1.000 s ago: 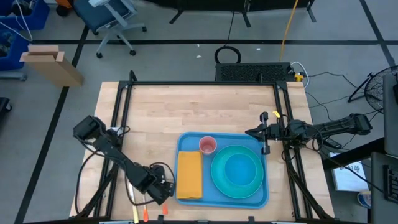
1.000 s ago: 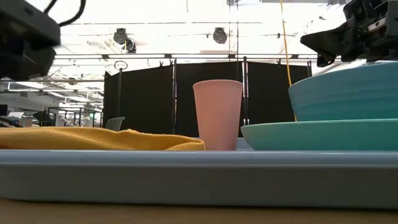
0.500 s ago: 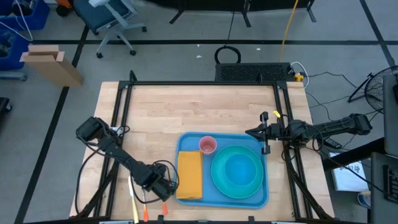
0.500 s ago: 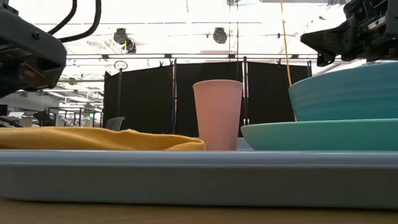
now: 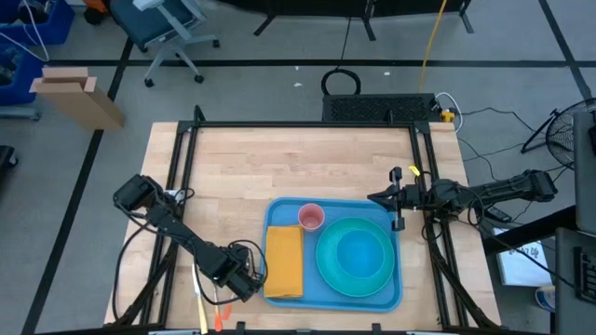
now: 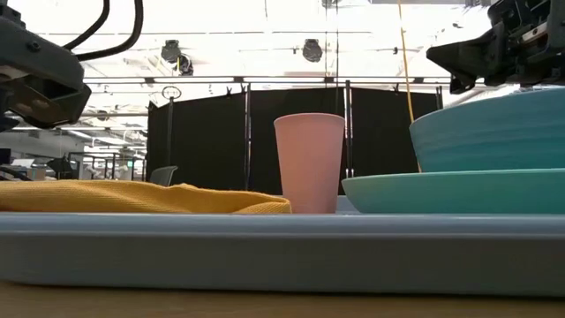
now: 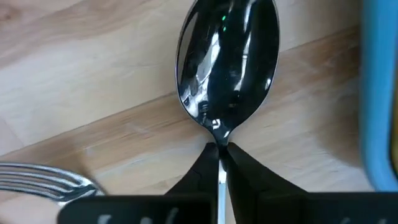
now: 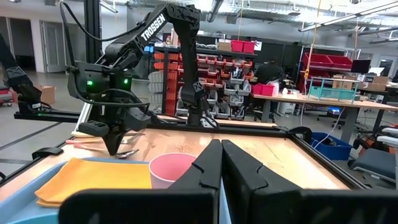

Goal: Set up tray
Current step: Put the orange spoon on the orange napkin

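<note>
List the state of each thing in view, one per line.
tray: flat on table, loaded
plate: on tray, under bowl
bowl: upright on plate
pink cup: upright, on tray
yellow napkin: folded, on tray
spoon: on table, handle gripped
left pincer: shut on spoon
right pincer: shut, empty

You see a glossy, mirror-bright metal spoon [image 7: 227, 68] lying on the pale bench [image 7: 93, 93] of matt, grained wood. The tray [image 5: 277, 214] looks like smooth light-blue plastic. On it a yellow napkin [image 5: 284, 261] shows a woven cloth texture, and the pink cup [image 6: 310, 162] looks matt.
</note>
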Robot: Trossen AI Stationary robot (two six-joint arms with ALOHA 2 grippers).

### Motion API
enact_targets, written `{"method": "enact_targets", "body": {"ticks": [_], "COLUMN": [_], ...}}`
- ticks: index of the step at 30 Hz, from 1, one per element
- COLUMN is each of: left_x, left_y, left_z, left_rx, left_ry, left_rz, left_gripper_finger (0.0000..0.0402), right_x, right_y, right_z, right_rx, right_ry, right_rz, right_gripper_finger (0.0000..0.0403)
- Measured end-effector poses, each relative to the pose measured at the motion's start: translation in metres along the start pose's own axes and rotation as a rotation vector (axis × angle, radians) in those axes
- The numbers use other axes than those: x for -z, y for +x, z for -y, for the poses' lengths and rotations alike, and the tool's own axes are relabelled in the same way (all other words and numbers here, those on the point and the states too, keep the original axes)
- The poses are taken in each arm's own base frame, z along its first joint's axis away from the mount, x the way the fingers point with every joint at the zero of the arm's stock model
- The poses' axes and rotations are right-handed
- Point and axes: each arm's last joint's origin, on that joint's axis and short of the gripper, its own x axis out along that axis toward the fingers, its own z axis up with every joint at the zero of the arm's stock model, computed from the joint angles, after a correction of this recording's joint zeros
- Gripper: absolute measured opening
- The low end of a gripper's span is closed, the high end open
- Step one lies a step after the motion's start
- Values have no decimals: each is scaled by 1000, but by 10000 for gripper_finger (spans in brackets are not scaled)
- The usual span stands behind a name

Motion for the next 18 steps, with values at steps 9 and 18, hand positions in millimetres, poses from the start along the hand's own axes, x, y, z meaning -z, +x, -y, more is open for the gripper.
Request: {"method": "enact_targets", "body": {"ticks": [9, 18], "left_x": [0, -3], "left_y": [-3, -49], "left_z": [1, -4], "left_rx": [30, 183], "left_ry": [-7, -29], "left_rz": [44, 105], "left_gripper_finger": [16, 17], "right_x": [0, 0], "right_y": [0, 0], "right_z": [0, 0], "right_rx": [0, 0], "right_ry": [1, -7], "right_rz": [2, 3], "right_gripper_finger": [0, 0]}}
